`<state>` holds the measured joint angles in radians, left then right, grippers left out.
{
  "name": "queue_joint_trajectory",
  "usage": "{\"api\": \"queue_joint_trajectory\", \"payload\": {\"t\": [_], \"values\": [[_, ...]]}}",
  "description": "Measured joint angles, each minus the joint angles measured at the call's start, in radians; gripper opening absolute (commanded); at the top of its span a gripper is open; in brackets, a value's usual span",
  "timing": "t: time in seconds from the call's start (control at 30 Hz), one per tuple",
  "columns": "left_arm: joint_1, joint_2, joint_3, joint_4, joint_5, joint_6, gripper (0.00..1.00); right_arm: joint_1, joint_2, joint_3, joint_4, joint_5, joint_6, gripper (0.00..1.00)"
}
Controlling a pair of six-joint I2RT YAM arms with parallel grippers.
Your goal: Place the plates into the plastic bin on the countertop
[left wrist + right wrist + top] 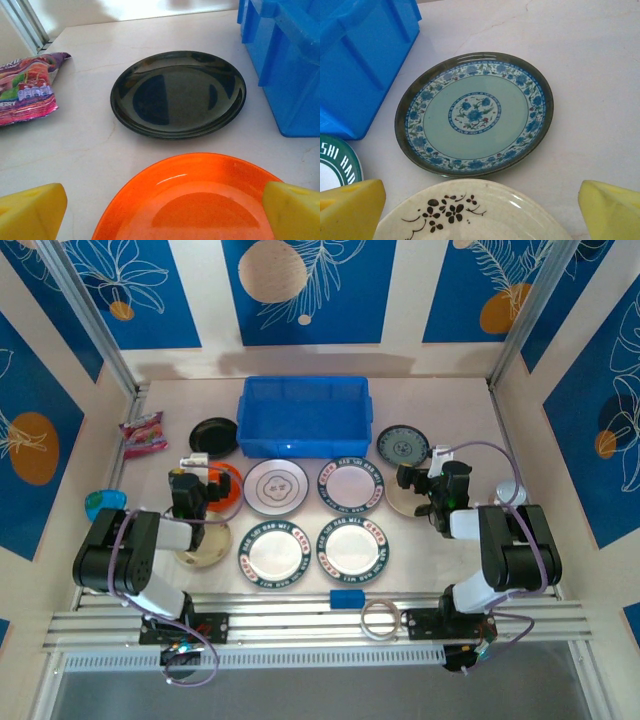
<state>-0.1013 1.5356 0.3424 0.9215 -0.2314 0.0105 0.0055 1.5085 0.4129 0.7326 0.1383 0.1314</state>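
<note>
1. Nearest to the top camera runs the metal rail (300, 612). Beyond it, about ten plates lie flat on the surface (470, 420), and the blue bin (303, 415) stands at the far side and looks empty. The left tool (195, 483) hangs over the orange plate (225, 488), and the right tool (428, 488) hangs over the cream plate (402, 504).
2. From the left wrist, the yellow fingers (30, 212) stand wide apart and hold nothing, one at each side of the orange plate's near part. The black plate (177, 92) lies straight ahead, and the bin is ahead to the right.
3. From the right wrist, the fingers (610, 210) are also spread and empty above the cream plate. The teal plate (475, 112) lies just ahead, and the bin is ahead to the left.
4. I judge that each arm must first grip a rim and then carry its plate forward and inward.
</note>
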Motion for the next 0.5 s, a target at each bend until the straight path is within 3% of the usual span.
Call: {"api": "queue_joint_trajectory", "payload": {"t": [0.37,0.5], "values": [[-0.025,-0.362,0.136,-0.315,-0.156,-0.019,1.00,0.074,-0.257,0.127,-0.287,0.176,0.024,0.99],[-0.026,-0.424,0.303,-0.599,-0.228,-0.109,1.00,0.141,-0.265,0.253,-0.489,0.267,0.086,0.99]]}}
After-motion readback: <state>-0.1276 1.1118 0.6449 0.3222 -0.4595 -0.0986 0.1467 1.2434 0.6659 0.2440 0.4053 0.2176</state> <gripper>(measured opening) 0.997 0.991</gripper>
